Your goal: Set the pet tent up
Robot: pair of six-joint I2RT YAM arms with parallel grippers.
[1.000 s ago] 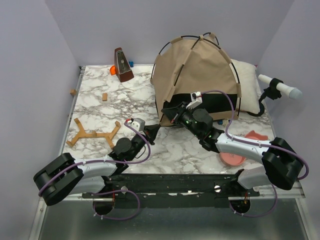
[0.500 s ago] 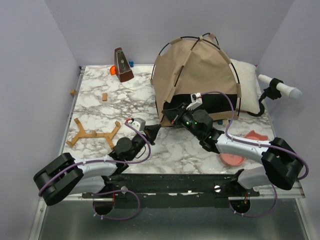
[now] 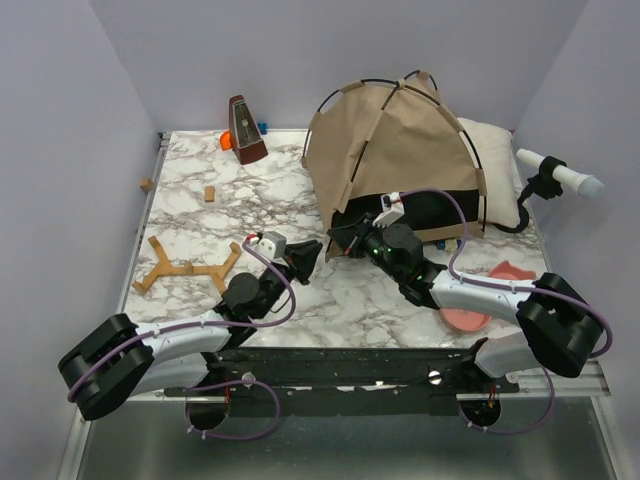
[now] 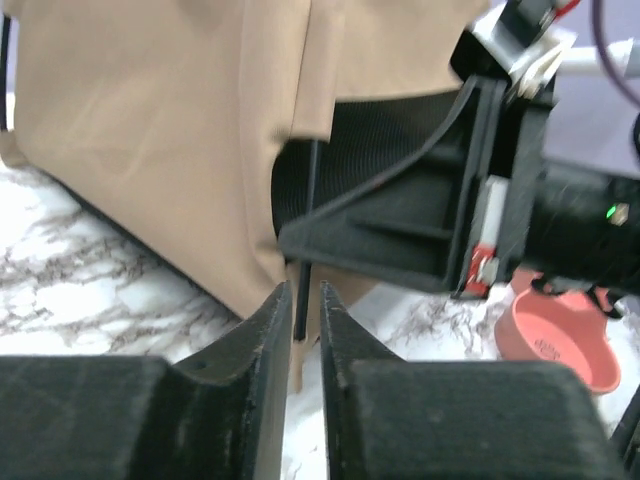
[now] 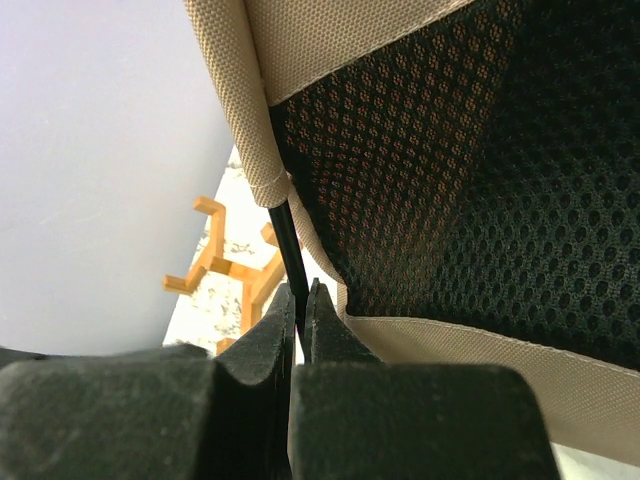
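- The pet tent (image 3: pixel 400 150), tan with black crossing poles, stands domed at the back right of the marble bench (image 3: pixel 190 225). Its mesh-lined doorway faces the two arms.
- The right end effector (image 5: pixel 298 292) is at the tent's near-left corner, fingers pressed together on a thin black pole (image 5: pixel 288 245) where it leaves the tan sleeve beside the black mesh.
- The left end effector (image 4: pixel 300 298) points at the same corner from the left. Its fingers stand narrowly apart, and the fabric edge and pole foot sit just past the tips.
- A white pillow (image 3: pixel 497 150) rests against the tent's right side.
- A pink bowl (image 3: pixel 465 318) lies near the front right, partly under the right arm.
- A metronome (image 3: pixel 245 130) stands at the back.
- A wooden branched piece (image 3: pixel 190 268) lies on the left.
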